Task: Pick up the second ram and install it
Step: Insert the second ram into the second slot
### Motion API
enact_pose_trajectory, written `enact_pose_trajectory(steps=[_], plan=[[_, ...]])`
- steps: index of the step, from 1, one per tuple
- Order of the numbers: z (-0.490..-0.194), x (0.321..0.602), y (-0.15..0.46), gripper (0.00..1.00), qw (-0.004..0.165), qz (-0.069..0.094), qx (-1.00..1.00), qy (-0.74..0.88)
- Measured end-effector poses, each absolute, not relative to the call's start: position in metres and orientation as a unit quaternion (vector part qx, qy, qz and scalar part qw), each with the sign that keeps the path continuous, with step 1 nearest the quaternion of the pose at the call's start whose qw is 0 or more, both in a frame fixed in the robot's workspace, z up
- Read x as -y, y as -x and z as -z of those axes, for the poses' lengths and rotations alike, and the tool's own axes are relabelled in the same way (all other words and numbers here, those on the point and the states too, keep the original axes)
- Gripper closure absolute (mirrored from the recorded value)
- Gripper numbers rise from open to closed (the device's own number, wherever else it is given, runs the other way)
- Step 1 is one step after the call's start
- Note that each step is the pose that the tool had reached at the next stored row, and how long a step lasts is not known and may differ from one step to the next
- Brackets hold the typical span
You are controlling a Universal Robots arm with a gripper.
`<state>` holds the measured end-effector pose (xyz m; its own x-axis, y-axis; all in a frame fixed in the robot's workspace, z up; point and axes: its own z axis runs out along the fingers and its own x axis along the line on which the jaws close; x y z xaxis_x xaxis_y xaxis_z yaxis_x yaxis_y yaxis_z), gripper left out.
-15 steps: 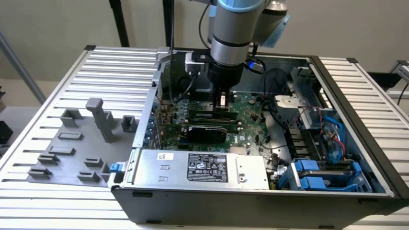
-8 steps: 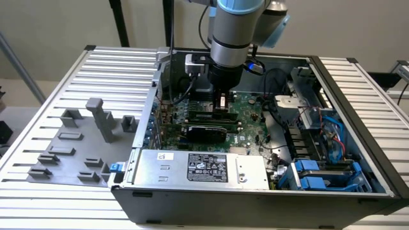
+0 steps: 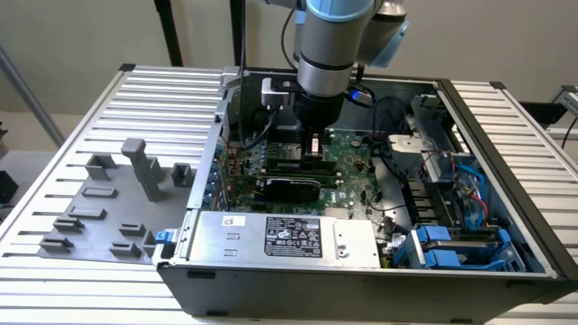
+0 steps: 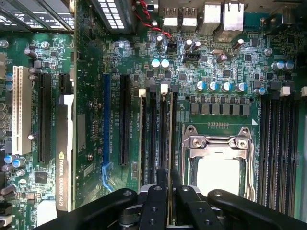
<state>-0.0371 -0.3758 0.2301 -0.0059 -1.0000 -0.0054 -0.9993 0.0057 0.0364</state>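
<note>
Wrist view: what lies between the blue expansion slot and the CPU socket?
Black memory slots, parallel to both, in the wrist view; the gripper holds the second ram edge-on above them.

arm: grey arm (image 3: 329, 40) reaches straight down into the open computer case (image 3: 361, 271)
claw: dark claw (image 3: 313, 150) sits low over the green board (image 3: 348, 162), fingers drawn close on a thin upright stick, the second ram (image 3: 313, 146)
case: stands on the ribbed metal tabletop (image 3: 108, 122), toward the edge at the exterior view's right
power box: silver box (image 3: 284, 237) with a label lies along the case's near wall
holder blocks: grey plastic blocks (image 3: 135, 183) stand on the tabletop beside the case, toward the exterior view's left
drive bays: blue brackets (image 3: 447, 247) fill the case's near corner on the exterior view's right
</note>
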Motion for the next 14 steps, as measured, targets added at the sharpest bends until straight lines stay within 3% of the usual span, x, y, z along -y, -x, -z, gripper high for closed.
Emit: enact_pose_trajectory(steps=[14], plan=[[-0.2296,0.3785,0.0357,0.86,0.009,0.013,0.709,-0.705]])
